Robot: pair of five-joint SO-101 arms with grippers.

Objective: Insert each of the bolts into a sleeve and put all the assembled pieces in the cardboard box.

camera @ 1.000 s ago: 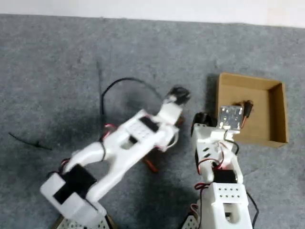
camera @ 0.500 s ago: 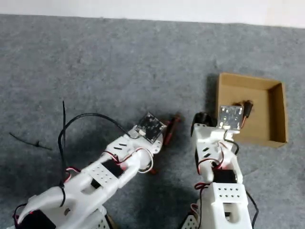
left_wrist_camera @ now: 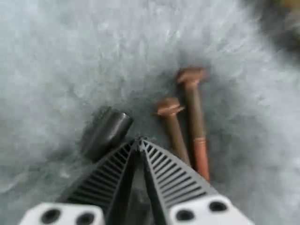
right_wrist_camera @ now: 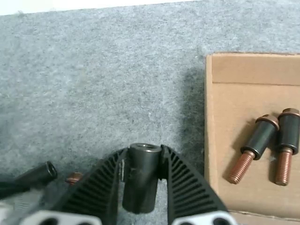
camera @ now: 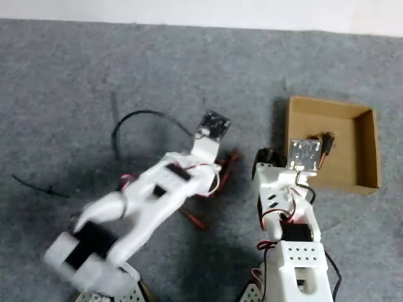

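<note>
On grey carpet (camera: 75, 75) in the high view, the cardboard box (camera: 364, 151) lies just right of the right arm (camera: 286, 195). From the left wrist, the left gripper (left_wrist_camera: 139, 141) is closed on nothing, its tips just beside a lying sleeve (left_wrist_camera: 108, 134) and 2 bolts (left_wrist_camera: 194, 112). From the right wrist, the right gripper (right_wrist_camera: 143, 152) clamps a second sleeve (right_wrist_camera: 140, 180); 2 assembled pieces (right_wrist_camera: 260, 139) lie in the box.

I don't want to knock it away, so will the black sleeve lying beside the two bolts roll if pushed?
Likely yes: the sleeve is a smooth cylinder lying on its side. The fuzzy carpet should probably stop it soon. It looks rigid, so squeezing shouldn't deform it.
</note>
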